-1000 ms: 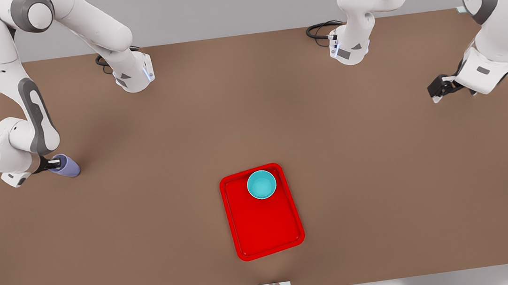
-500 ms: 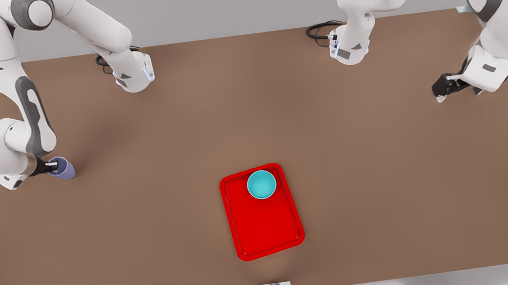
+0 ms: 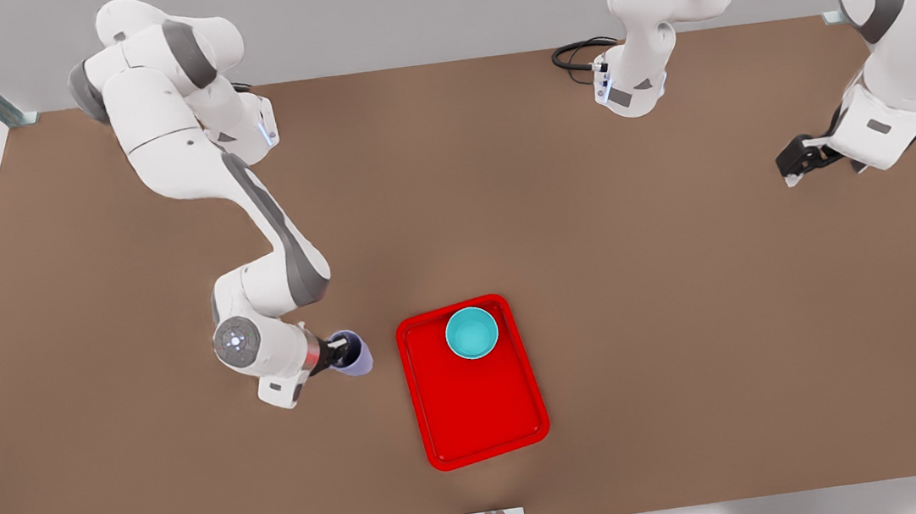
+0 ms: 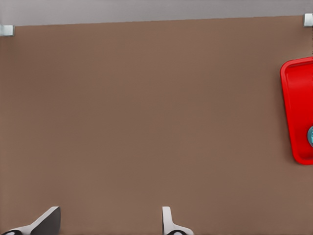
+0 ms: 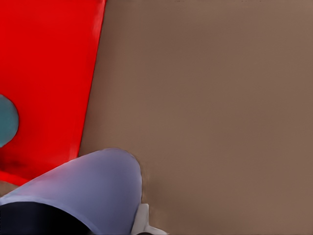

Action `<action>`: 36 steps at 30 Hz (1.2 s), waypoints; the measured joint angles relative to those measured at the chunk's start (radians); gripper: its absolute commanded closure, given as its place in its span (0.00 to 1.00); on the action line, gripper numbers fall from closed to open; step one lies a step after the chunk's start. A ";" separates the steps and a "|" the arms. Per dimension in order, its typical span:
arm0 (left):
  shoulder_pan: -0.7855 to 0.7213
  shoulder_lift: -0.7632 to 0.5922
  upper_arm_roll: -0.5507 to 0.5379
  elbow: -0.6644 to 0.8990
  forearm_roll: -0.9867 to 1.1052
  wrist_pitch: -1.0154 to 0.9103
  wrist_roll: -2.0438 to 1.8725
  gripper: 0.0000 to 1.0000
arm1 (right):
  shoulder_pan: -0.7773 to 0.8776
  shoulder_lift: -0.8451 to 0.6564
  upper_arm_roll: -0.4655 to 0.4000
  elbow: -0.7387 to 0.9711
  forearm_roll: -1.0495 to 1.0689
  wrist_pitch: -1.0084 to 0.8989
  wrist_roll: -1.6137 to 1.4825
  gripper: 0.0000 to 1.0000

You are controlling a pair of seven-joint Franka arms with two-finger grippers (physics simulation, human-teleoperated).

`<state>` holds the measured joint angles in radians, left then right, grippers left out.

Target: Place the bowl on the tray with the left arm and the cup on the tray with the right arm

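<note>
My right pincer (image 3: 341, 354) pinches the small lavender cup (image 3: 351, 352) just beside the red rectangular tray (image 3: 478, 408), where the turquoise bowl (image 3: 471, 333) sits. My left pincer (image 3: 791, 169), spread, waits well apart over the brown worktop (image 3: 640, 289).

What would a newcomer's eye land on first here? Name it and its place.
The bright red tray near the table's front edge, with the turquoise bowl inside its far end. Just off the tray on the front view's left, the right gripper holds the purple cup. The left gripper waits open at the front view's right.
</note>
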<state>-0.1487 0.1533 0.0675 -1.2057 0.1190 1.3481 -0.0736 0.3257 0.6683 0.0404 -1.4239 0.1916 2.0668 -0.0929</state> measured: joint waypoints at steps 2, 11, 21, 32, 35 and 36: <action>-0.011 0.006 0.000 -0.004 0.000 0.000 -0.003 0.00 | 0.145 0.087 -0.114 0.151 0.096 -0.045 0.083 0.79; 0.004 0.005 0.005 -0.009 0.007 -0.004 -0.002 0.00 | 0.325 0.316 -0.326 0.399 0.277 -0.021 0.214 0.79; -0.006 0.006 0.005 -0.011 0.008 -0.007 -0.002 0.00 | 0.339 0.398 -0.326 0.467 0.290 0.027 0.280 0.79; -0.005 0.008 0.003 -0.011 0.007 -0.006 -0.003 0.00 | 0.360 0.413 -0.333 0.474 0.284 0.029 0.310 0.10; -0.006 0.008 0.003 -0.011 0.004 -0.006 -0.003 0.00 | 0.360 0.415 -0.335 0.481 0.284 0.029 0.308 0.00; -0.006 0.008 0.002 -0.011 0.002 -0.004 -0.003 0.00 | 0.360 0.416 -0.338 0.482 0.284 0.029 0.307 0.00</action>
<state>-0.1542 0.1611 0.0691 -1.2165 0.1207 1.3437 -0.0767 0.6856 1.0840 -0.2973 -0.9419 0.4755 2.0954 0.2139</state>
